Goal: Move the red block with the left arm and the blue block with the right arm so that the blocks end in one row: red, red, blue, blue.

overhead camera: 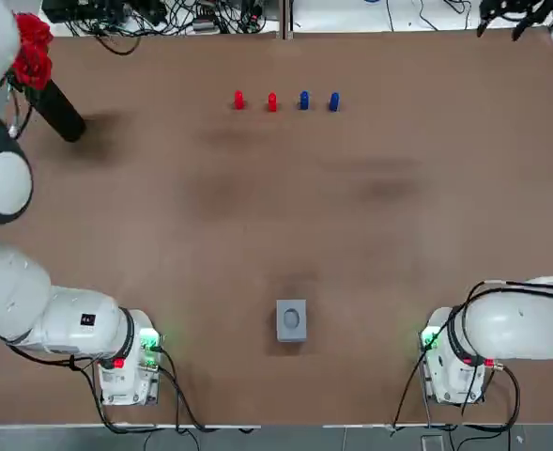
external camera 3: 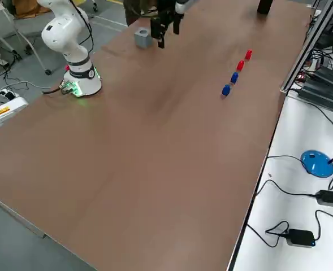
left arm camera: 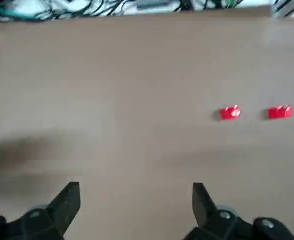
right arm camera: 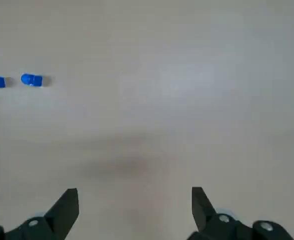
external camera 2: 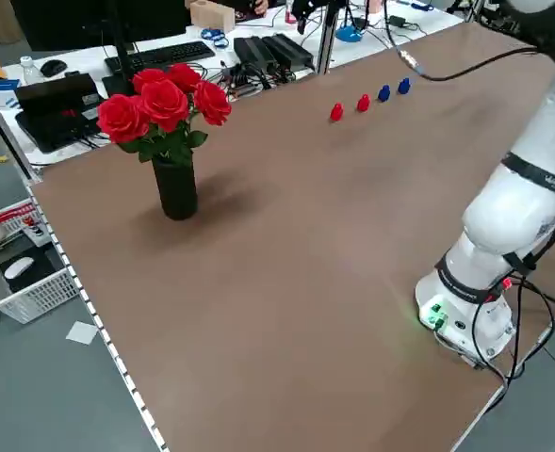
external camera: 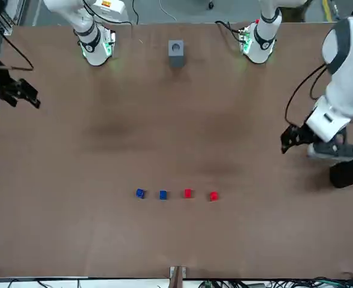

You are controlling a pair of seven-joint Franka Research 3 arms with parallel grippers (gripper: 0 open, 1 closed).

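Four blocks [overhead camera: 271,101] aligned; roses [external camera 2: 164,104] in vase [external camera 2: 176,188]; left fingers [left arm camera: 69,200], right fingers [right arm camera: 69,202] spread (apparently empty).

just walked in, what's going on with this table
Nothing is being handled right now. Four small blocks stand in one row on the table, from the robot's left: outer red block, inner red block, inner blue block, outer blue block. The left pincer hangs open and empty to the robot's left of the row, the right pincer open and empty to its right.
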